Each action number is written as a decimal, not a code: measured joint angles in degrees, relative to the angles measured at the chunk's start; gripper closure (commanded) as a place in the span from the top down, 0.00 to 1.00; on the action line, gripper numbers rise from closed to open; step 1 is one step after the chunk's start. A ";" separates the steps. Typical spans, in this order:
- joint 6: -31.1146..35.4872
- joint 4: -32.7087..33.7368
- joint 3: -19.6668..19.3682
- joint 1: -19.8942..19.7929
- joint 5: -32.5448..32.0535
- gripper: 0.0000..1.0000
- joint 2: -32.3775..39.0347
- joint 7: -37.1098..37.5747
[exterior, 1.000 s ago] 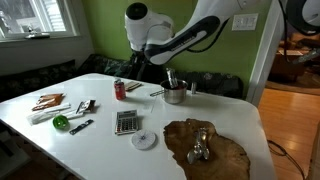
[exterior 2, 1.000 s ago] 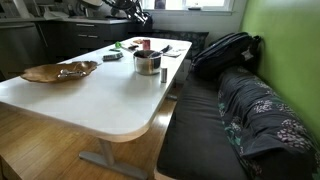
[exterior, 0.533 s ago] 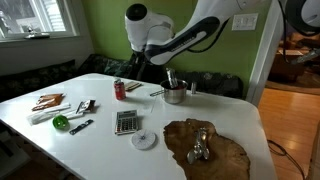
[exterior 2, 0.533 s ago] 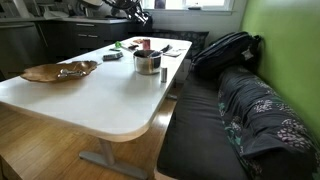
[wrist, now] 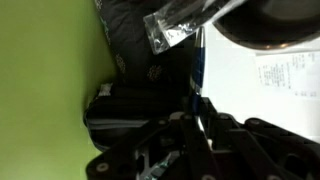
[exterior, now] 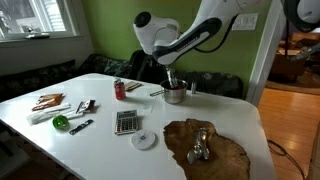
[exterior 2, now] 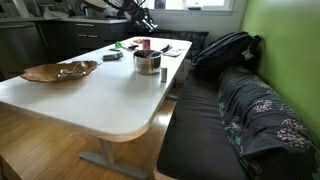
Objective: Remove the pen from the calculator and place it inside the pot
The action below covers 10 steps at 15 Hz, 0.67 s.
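My gripper (exterior: 169, 77) hangs high above the table, left of the pot, and it also shows in the other exterior view (exterior 2: 148, 21). In the wrist view the gripper (wrist: 198, 103) is shut on the slim dark pen (wrist: 199, 70), which sticks out toward the steel pot (wrist: 270, 25). The pot (exterior: 175, 95) stands at the table's far side, its long shiny handle (wrist: 185, 22) pointing left. It also shows in an exterior view (exterior 2: 147, 63). The dark grey calculator (exterior: 126, 122) lies flat mid-table with nothing on it.
A red can (exterior: 120, 90) stands left of the pot. A white disc (exterior: 145, 140) lies by the calculator. A wooden leaf-shaped tray (exterior: 205, 148) lies at the front right. Tools and a green object (exterior: 61, 122) lie at the left. A black bag (exterior 2: 225, 52) is on the bench.
The arm's upper joint has shifted a little to the right and down; the gripper with the pen has moved closer to the pot. Nothing on the table has moved.
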 measured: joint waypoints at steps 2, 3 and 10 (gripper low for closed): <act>-0.08 -3.33 0.64 -0.44 1.68 0.03 -1.67 0.15; 0.28 -5.06 2.04 -1.14 2.24 0.03 -2.73 0.53; 1.88 -19.63 9.98 -5.96 6.10 0.03 -11.10 3.07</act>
